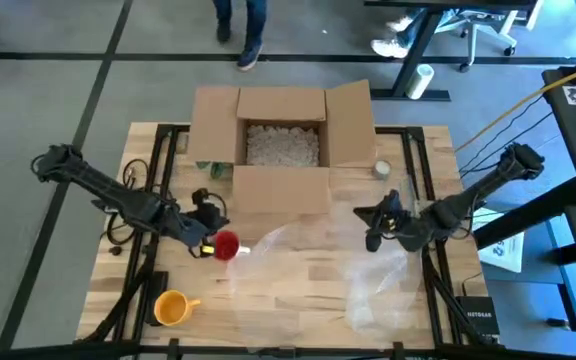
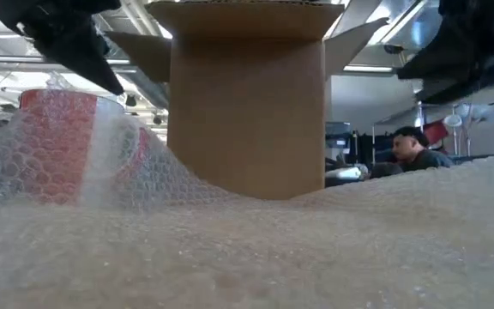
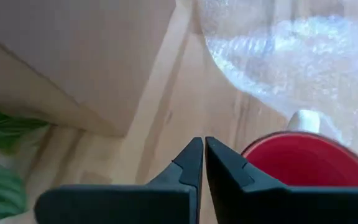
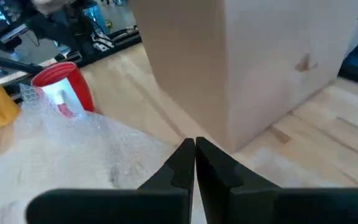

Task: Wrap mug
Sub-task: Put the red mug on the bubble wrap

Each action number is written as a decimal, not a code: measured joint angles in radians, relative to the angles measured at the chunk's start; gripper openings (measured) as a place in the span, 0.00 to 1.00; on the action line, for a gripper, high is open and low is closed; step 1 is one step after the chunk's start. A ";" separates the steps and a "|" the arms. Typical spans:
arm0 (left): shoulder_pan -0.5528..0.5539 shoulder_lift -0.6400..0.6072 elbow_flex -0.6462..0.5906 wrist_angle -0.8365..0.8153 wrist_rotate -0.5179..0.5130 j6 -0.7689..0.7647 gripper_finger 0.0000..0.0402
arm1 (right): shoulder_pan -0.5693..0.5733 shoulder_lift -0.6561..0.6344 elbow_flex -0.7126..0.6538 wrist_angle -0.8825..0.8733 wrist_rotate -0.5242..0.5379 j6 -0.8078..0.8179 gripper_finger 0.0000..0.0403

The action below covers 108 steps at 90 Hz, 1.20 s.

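Observation:
A red mug (image 1: 225, 245) with a white handle (image 3: 306, 119) stands upright on the wooden table at the left end of a clear bubble wrap sheet (image 1: 358, 275). In the low view the wrap (image 2: 144, 163) rises against the mug (image 2: 58, 142). My left gripper (image 3: 202, 155) is shut, just above and beside the mug's rim (image 3: 303, 146), on its left side. My right gripper (image 4: 194, 152) is shut over the wrap's far edge, in front of the cardboard box (image 4: 247, 62).
An open cardboard box (image 1: 283, 145) with white filling stands at the table's far middle. A yellow mug (image 1: 171, 307) sits near the front left corner. A small roll (image 1: 382, 168) lies right of the box. A person (image 2: 414, 150) sits beyond the table.

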 joint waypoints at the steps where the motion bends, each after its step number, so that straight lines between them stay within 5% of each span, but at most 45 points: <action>1: 0.001 0.000 0.004 -0.004 0.002 0.001 0.00 | 0.000 0.004 0.006 -0.008 0.000 0.000 0.00; 36: 0.119 -0.002 0.065 -0.078 0.227 -0.118 0.01 | -0.002 0.036 0.064 -0.115 -0.001 -0.003 0.00; 58: 0.136 -0.002 0.065 -0.070 0.259 -0.136 0.15 | -0.002 0.036 0.064 -0.136 0.000 -0.007 0.00; 81: 0.136 -0.002 0.065 -0.054 0.440 -0.104 0.26 | -0.003 0.036 0.064 -0.143 0.000 -0.008 0.00; 108: 0.150 -0.002 0.065 -0.099 0.452 -0.097 0.24 | -0.003 0.036 0.064 -0.143 0.000 -0.010 0.00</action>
